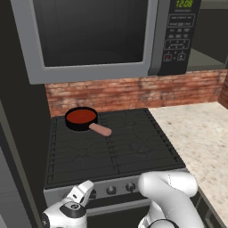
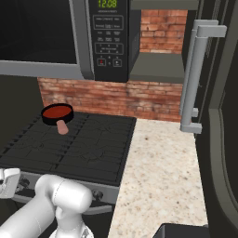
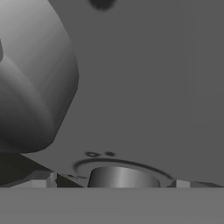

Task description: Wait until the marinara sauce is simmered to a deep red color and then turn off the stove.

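The marinara sauce (image 1: 81,116) (image 2: 57,111) is a smooth red disc in a small black skillet (image 1: 78,124) with a pinkish handle. The skillet sits on the rear left burner of the stove (image 1: 116,143) (image 2: 69,145). My gripper (image 1: 89,193) (image 3: 109,183) is low at the left end of the stove's silver front panel, hand pressed close to it. In the hand view a round knob (image 3: 124,177) stands between my two widely spread fingertips (image 3: 40,180). The gripper is open; whether the tips touch the knob I cannot tell.
More knobs (image 1: 111,190) line the panel to the right of my hand, and one bulks large in the hand view (image 3: 30,74). A microwave (image 1: 102,35) hangs over the cooktop. A speckled counter (image 1: 205,133) lies to the right, and a tall handle (image 2: 194,74) rises beyond it.
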Tool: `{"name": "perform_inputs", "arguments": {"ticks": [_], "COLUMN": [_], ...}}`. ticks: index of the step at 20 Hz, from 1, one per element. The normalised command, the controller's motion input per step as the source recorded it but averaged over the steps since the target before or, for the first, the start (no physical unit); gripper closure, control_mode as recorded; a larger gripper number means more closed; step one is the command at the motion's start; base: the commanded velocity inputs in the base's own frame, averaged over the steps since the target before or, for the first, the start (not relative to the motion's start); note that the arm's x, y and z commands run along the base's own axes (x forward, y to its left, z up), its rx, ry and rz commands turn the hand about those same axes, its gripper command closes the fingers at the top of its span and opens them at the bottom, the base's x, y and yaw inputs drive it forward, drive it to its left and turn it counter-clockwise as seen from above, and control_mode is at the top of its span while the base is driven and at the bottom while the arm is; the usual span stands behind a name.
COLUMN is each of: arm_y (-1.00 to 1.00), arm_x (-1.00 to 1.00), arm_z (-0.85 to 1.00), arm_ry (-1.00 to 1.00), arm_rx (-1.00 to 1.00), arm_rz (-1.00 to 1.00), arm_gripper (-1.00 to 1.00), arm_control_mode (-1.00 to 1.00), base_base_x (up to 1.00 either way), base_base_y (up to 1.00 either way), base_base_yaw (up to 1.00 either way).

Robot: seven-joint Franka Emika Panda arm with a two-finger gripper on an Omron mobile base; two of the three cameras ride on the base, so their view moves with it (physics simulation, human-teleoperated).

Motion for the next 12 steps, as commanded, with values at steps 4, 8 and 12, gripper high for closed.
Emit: {"name": "perform_inputs", "arguments": {"ticks": [4,8,12], "arm_y": [0.0,0.0,0.0], "arm_x": [0.0,0.0,0.0], "arm_z": [0.0,0.0,0.0], "arm_ry": [0.0,0.0,0.0], "arm_rx": [0.0,0.0,0.0], "arm_rz": [0.0,0.0,0.0], "arm_gripper": [-1.0,-1.0,-1.0], "arm_control_mode": [-1.0,-1.0,-1.0], "base_base_x": [0.0,0.0,0.0], "base_base_y": [0.0,0.0,0.0], "base_base_yaw": [0.0,0.0,0.0]}}
